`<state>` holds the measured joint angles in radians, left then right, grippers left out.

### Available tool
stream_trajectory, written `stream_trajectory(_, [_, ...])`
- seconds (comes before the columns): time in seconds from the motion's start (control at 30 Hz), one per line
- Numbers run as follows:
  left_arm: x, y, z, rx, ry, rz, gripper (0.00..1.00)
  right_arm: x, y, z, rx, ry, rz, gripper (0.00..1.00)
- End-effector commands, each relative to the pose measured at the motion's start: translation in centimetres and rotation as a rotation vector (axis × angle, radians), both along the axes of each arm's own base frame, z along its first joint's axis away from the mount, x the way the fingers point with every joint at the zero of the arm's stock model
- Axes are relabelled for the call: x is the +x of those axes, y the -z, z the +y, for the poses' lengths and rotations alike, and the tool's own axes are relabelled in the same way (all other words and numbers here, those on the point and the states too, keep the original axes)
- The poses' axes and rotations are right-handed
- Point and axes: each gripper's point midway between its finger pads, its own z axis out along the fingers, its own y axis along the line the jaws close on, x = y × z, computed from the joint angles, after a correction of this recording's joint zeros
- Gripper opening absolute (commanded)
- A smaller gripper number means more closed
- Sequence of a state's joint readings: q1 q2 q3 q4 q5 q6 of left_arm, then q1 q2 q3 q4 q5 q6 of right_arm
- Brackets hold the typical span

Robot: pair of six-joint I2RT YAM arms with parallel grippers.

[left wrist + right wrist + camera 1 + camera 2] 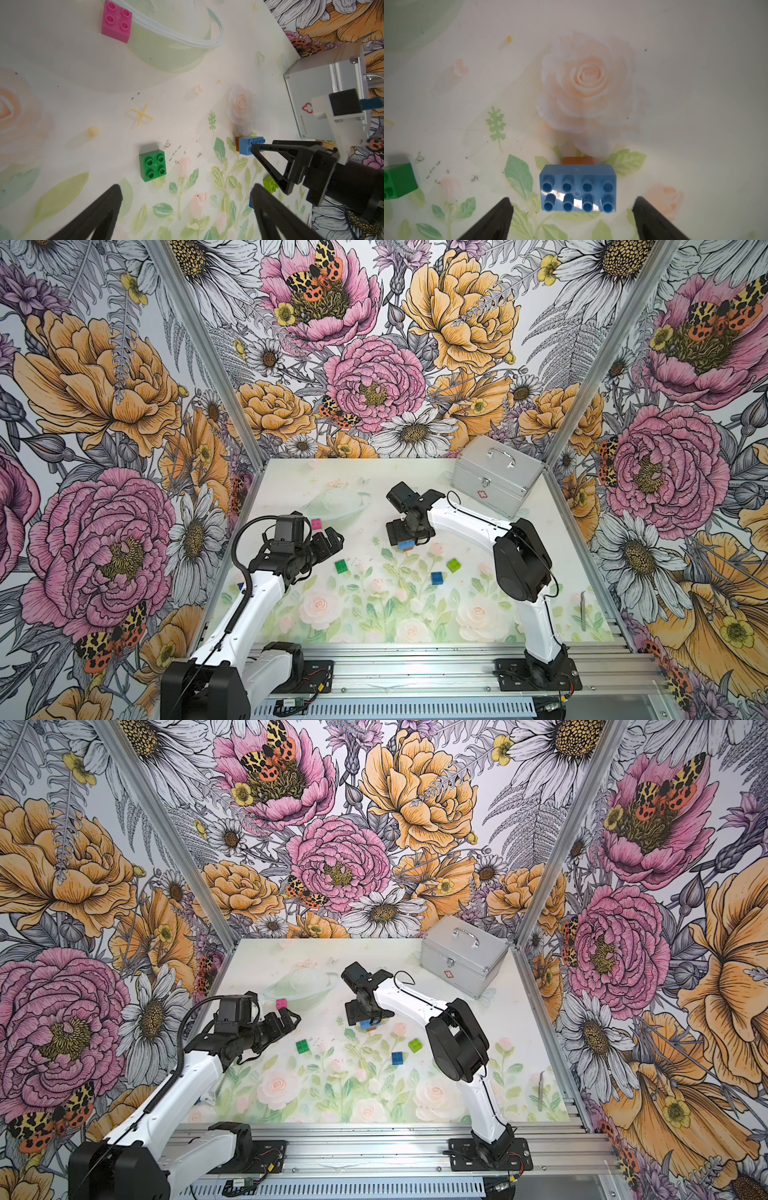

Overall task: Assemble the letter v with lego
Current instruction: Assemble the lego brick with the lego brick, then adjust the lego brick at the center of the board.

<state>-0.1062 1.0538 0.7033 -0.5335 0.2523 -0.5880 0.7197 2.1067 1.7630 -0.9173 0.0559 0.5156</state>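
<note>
1. While the letter V is barely started, the table (478,614) holds its base near the middle: a light blue brick (577,193) sits on top of an orange brick (578,161).
2. The silver case (494,472) in the far right corner bears a red heart-and-cross emblem; its small print is unreadable.
3. My right fingers (652,220) stand spread either side of the light blue brick, touching nothing. My left fingers (104,212) are spread and empty too.
4. Loose on the table lie the green brick (153,165), pink brick (116,20), dark blue brick (436,577) and lime brick (454,564). I judge them light, stiff and slick, so I would pinch opposite flat walls.
</note>
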Motion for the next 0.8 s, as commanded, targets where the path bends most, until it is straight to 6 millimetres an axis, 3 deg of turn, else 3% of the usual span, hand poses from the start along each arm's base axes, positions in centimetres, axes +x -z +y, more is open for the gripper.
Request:
stream_trajectory(0.0, [0.2,-1.2,-0.7,-0.026,0.007,-0.034,0.99,0.1,-4.5,-1.1,0.025,0.007,-0.084,0.95])
stream_trajectory(0.27, [-0.4,0.5,-1.8,0.038,0.029,0.017,0.99,-2.8,-4.8,-5.2,-0.006,0.060,-0.103,0.91])
stream_trajectory(0.43, [0.0,1.7,-2.6,0.079,0.055,0.061,0.98,-4.4,-2.1,-8.7,-0.014,0.150,-0.073,0.77])
stream_trajectory(0.6, [0.4,2.7,-3.5,0.104,0.081,0.097,0.95,-2.9,0.5,-12.1,-0.065,0.273,-0.050,0.64])
stream_trajectory(0.67, [0.3,3.1,-3.4,0.110,0.075,0.107,0.95,-1.8,1.0,-12.0,-0.066,0.291,-0.047,0.63])
stream_trajectory(0.77, [0.2,3.3,-2.8,0.116,0.058,0.109,0.96,0.2,1.7,-10.3,-0.050,0.269,-0.041,0.63])
